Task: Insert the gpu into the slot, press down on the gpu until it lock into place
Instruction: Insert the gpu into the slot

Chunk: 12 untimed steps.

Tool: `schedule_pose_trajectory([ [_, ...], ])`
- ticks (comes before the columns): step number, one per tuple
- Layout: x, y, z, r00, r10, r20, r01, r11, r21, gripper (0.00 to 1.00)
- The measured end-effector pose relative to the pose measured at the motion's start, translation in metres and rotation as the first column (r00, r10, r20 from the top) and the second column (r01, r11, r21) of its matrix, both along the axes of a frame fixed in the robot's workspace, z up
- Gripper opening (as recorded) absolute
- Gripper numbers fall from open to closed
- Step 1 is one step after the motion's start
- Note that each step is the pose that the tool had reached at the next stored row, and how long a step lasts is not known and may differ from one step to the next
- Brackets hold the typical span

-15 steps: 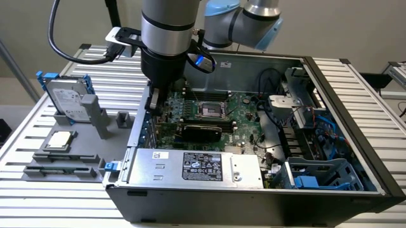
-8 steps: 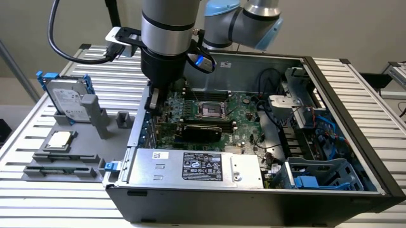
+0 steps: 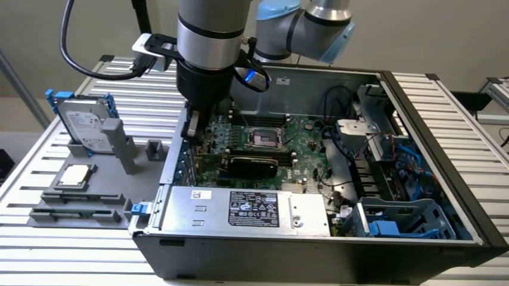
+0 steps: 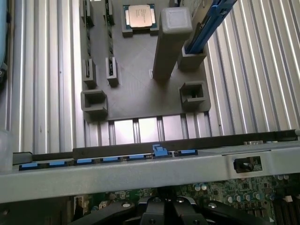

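Note:
The gpu (image 3: 247, 162), a flat black card, lies across the green motherboard (image 3: 306, 134) inside the open computer case, just behind the silver power-supply box (image 3: 247, 208). The card covers the place of the slot, so the slot is hidden. My gripper (image 3: 193, 134) hangs shut at the card's end on the exterior view's left, close to the case wall; whether it touches the card I cannot tell. In the wrist view the gripper (image 4: 165, 206) sits low over the board beside the case's metal wall (image 4: 140, 171), with nothing visible between its fingers.
A grey fixture plate (image 3: 87, 179) outside the case carries a hard drive (image 3: 83, 125), a CPU chip (image 4: 140, 15) and a tall grey post (image 4: 171, 42). Cables and a blue drive cage (image 3: 397, 217) crowd the case on the exterior view's right. The table is ribbed aluminium.

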<state>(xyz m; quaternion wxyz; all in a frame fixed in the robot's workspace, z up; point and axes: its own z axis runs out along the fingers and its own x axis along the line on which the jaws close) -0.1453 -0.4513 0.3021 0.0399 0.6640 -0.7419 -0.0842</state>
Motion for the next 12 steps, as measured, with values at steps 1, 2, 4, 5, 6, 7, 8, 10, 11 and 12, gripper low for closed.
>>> schedule_pose_trajectory([
  [1, 0.0000, 0.0000, 0.0000, 1.0000, 0.000, -0.0008, 0.000, 1.0000, 0.0000, 0.11],
  [2, 0.0000, 0.0000, 0.0000, 1.0000, 0.000, -0.0013, 0.000, 1.0000, 0.0001, 0.11],
  [4, 0.0000, 0.0000, 0.0000, 1.0000, 0.000, -0.0019, 0.000, 1.0000, 0.0000, 0.11],
  [5, -0.0001, 0.0000, 0.0000, 1.0000, 0.000, -0.0020, 0.000, 1.0000, 0.0000, 0.11],
  [6, 0.0000, 0.0000, -0.0001, 1.0000, 0.000, -0.0021, 0.000, 1.0000, -0.0001, 0.11],
  [7, 0.0000, 0.0000, -0.0003, 1.0000, 0.000, -0.0021, 0.000, 1.0000, -0.0001, 0.11],
  [8, 0.0000, 0.0000, -0.0007, 1.0000, 0.000, -0.0021, 0.000, 1.0000, 0.0000, 0.11],
  [10, 0.0000, 0.0000, -0.0014, 1.0000, 0.000, -0.0022, 0.000, 1.0000, 0.0000, 0.11],
  [11, 0.0000, 0.0000, -0.0019, 1.0000, 0.000, -0.0021, 0.000, 1.0000, -0.0002, 0.11],
  [12, 0.0000, 0.0000, -0.0023, 1.0000, 0.000, -0.0022, 0.000, 1.0000, -0.0003, 0.11],
])
